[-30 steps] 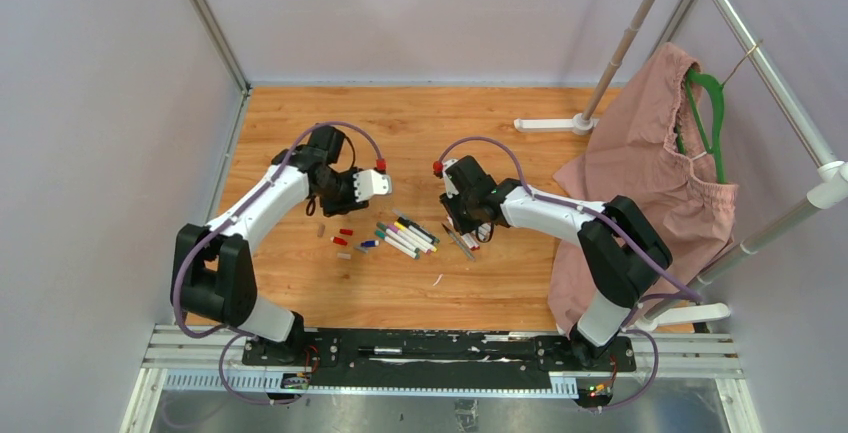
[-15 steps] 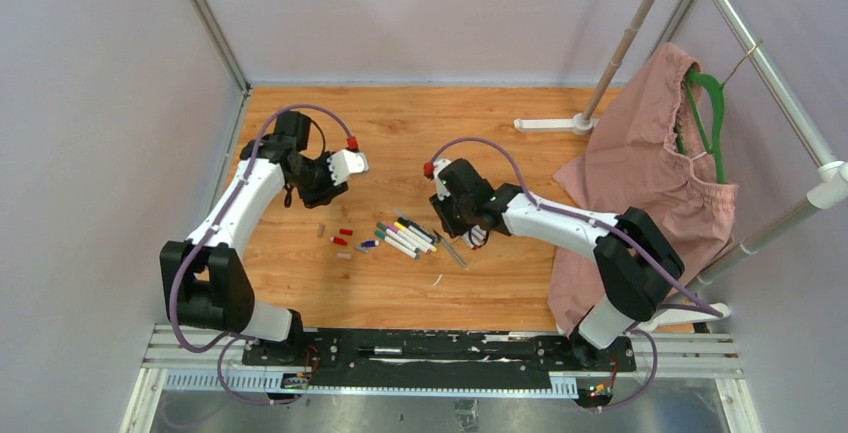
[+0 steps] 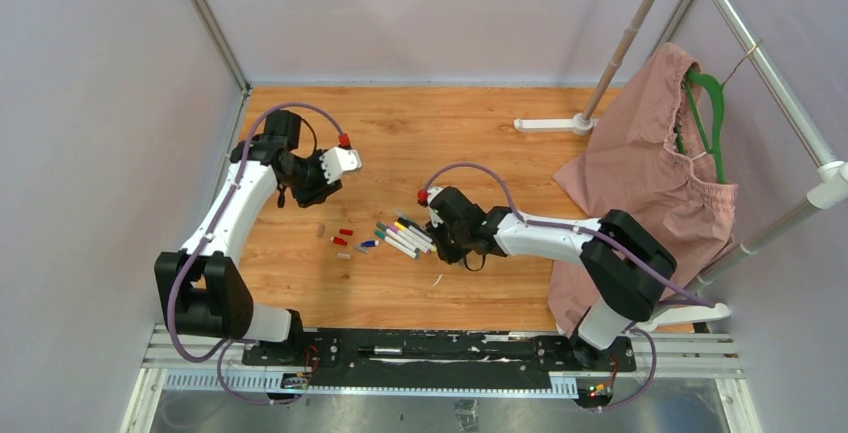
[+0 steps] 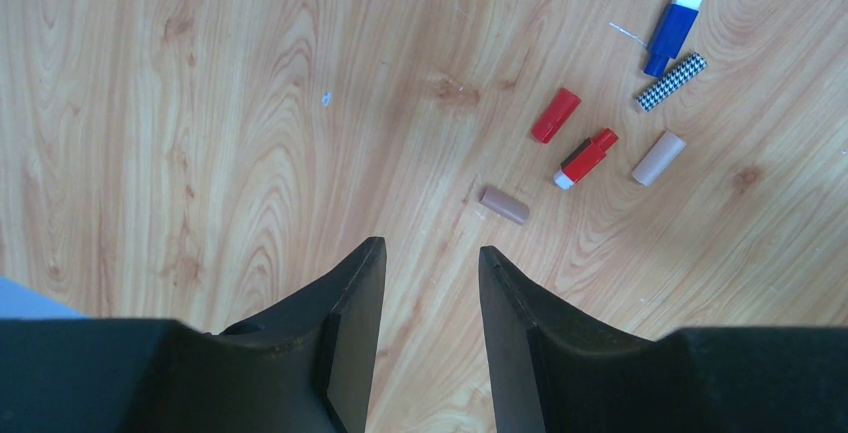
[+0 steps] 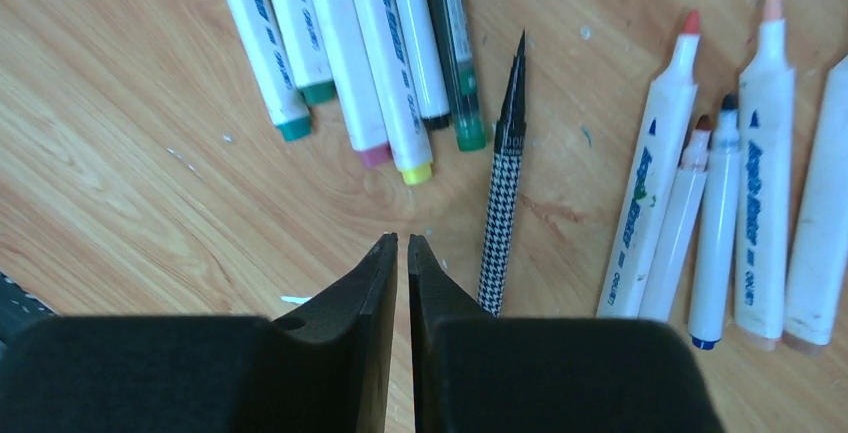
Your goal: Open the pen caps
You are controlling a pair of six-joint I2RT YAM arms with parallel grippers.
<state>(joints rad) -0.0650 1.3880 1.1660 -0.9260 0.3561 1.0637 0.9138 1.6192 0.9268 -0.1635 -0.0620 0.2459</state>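
Observation:
Several loose pen caps lie on the wood table: a red cap [image 4: 556, 115], a red-and-black one [image 4: 586, 156], a beige one [image 4: 658, 158], a brown one [image 4: 504, 205], a blue one [image 4: 672, 30] and a houndstooth one [image 4: 671, 81]. From above they form a small cluster [image 3: 345, 238]. My left gripper [image 4: 430, 248] is open and empty, back-left of them [image 3: 322, 191]. My right gripper [image 5: 402, 240] is shut and empty over the pens [image 3: 450, 241]. Capped markers [image 5: 375, 73] with green, pink, yellow and black ends lie ahead of it. An uncapped houndstooth pen [image 5: 503, 193] lies just right of its fingers, and uncapped markers [image 5: 655, 203] lie further right.
A pink cloth [image 3: 640, 183] hangs on a green hanger from a rack at the right. The rack's white foot [image 3: 548, 124] rests on the table at the back. Grey walls close the left and back sides.
My left arm has drawn back and to the left, away from the caps. My right gripper has moved left and nearer, over the row of pens.

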